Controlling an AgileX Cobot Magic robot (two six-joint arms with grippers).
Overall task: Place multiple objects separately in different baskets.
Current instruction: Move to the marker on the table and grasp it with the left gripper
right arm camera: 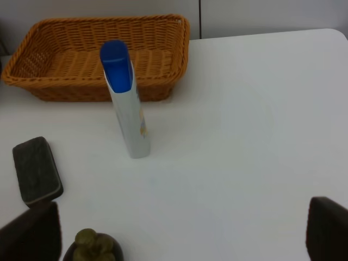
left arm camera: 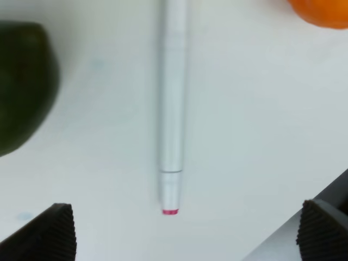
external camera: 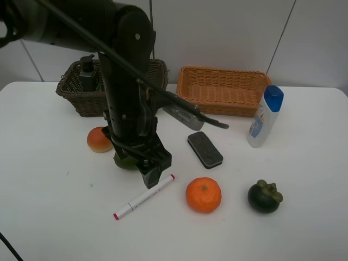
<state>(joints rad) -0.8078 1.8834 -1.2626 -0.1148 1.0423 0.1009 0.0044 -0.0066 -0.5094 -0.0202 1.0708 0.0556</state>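
Left jaws spread wide over white pink-tipped marker (left arm camera: 172, 109), right jaws wide apart, blue-capped bottle (right arm camera: 130, 119) label illegible

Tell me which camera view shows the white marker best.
The exterior high view: the white marker lies whole in frame, from pink tip to far end. The left wrist view shows it closer and larger, but the frame edge cuts off its far end. The right wrist view does not show it.

From above, the left arm (external camera: 128, 81) hides most of the green fruit (external camera: 123, 162) and part of the dark brown basket (external camera: 76, 100). The left wrist view blurs that fruit and crops the orange fruit (left arm camera: 321, 11) and the marker (left arm camera: 173, 109); the right wrist view crops the dark fruit (right arm camera: 92, 247).
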